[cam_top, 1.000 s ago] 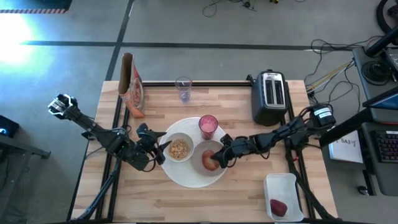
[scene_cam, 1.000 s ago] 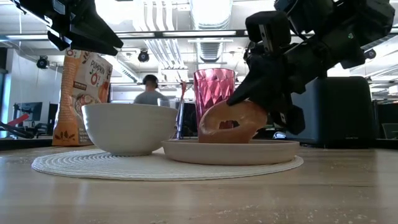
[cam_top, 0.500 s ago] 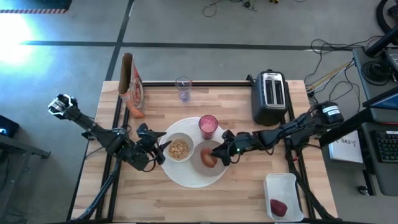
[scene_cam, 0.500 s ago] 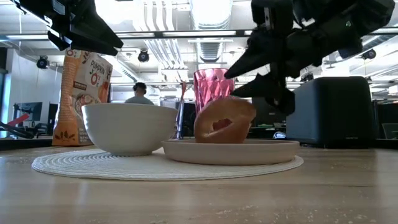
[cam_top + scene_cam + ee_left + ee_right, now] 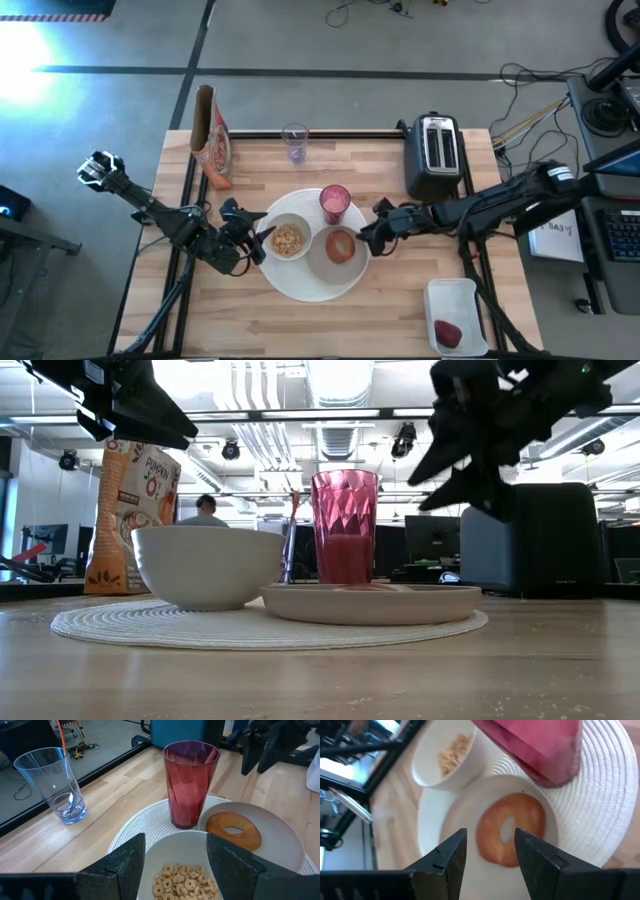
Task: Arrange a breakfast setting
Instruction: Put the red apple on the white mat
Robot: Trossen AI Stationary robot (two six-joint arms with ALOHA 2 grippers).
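Wooden table (image 5: pixel 400 290) under both arms, slatted and pale. At its far right, black-and-silver toaster (image 5: pixel 433 155); at far left, upright cereal bag (image 5: pixel 211 135), with a clear empty glass (image 5: pixel 294 142) between them along the far edge. In the middle, round woven placemat (image 5: pixel 145 822) carrying the large white plate (image 5: pixel 310 280). On the left part of the setting, small white bowl (image 5: pixel 288 238) filled with cereal rings; just beyond the plate's far edge, pink tumbler (image 5: pixel 335 203) standing upright on the mat. Flat on the plate's right half, bagel (image 5: pixel 342 246), hole upward, touching no gripper. At the near right corner, rectangular white tray (image 5: pixel 457 316) holding the small dark-red fruit (image 5: pixel 448 333), well apart from the plate. Left gripper (image 5: pixel 258 240) at the bowl's left side, fingers (image 5: pixel 125 862) spread apart well above the bowl's rim, not touching it. Right gripper (image 5: pixel 368 238) just right of the plate's edge, raised above the table, fingers (image 5: pixel 447 855) parted and empty, bagel visible beyond the gap between them.
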